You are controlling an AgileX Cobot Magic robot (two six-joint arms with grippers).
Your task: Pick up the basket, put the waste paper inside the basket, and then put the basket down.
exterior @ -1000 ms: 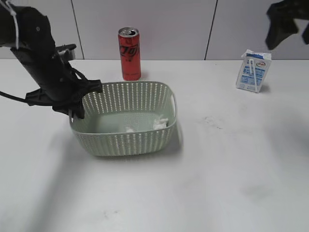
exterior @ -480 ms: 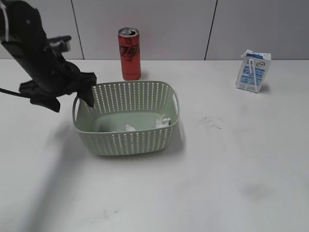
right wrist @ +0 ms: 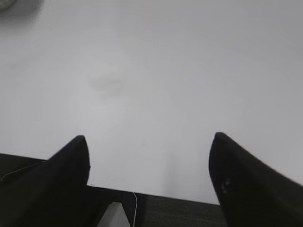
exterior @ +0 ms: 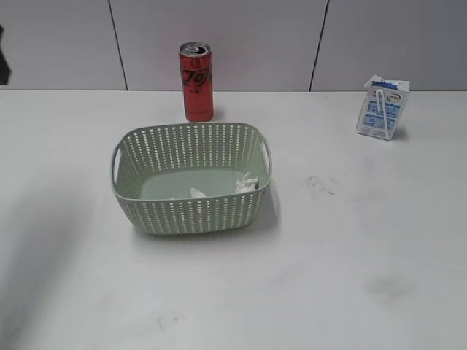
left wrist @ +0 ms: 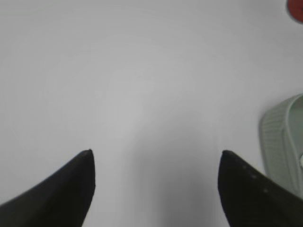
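Note:
The pale green basket (exterior: 191, 208) stands flat on the white table left of centre. Two small white paper wads (exterior: 246, 184) lie inside it near the front right. No arm touches the basket in the exterior view. In the left wrist view my left gripper (left wrist: 156, 153) is open and empty over bare table, with the basket's edge (left wrist: 283, 142) at the far right. In the right wrist view my right gripper (right wrist: 149, 139) is open and empty above the table's front edge.
A red drink can (exterior: 195, 71) stands upright just behind the basket. A white-and-blue drink carton (exterior: 383, 107) stands at the back right. A grey panelled wall runs behind the table. The table's edge (right wrist: 156, 193) shows below the right gripper.
The left arm let go of the basket's left handle and pulled away up and left out of the exterior view. The basket settled flat on the table.

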